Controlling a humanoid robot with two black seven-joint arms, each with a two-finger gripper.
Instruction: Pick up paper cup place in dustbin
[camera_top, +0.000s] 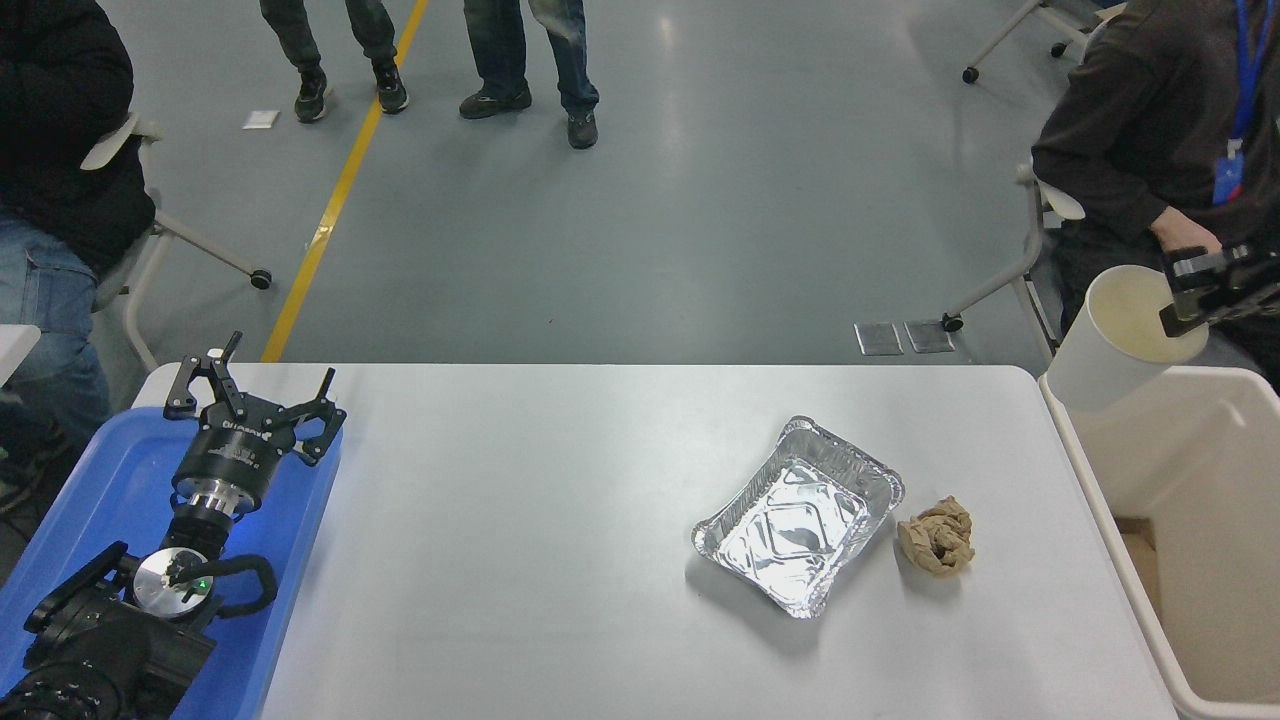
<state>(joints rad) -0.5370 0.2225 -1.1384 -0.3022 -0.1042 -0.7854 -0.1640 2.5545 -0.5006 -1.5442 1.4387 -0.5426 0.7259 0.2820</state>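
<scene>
The white paper cup (1112, 345) with a cream inside hangs in the air, tilted, over the far left corner of the beige dustbin (1200, 520). My right gripper (1180, 290) is shut on the cup's rim at the right edge of the picture; most of the right arm is out of view. My left gripper (250, 395) is open and parked over the blue tray (110, 480) at the lower left.
A silver foil tray (800, 515) and a crumpled brown paper wad (937, 536) lie on the white table (520, 540) right of centre. A seated person is at the far right behind the dustbin, another at the far left. People stand farther back.
</scene>
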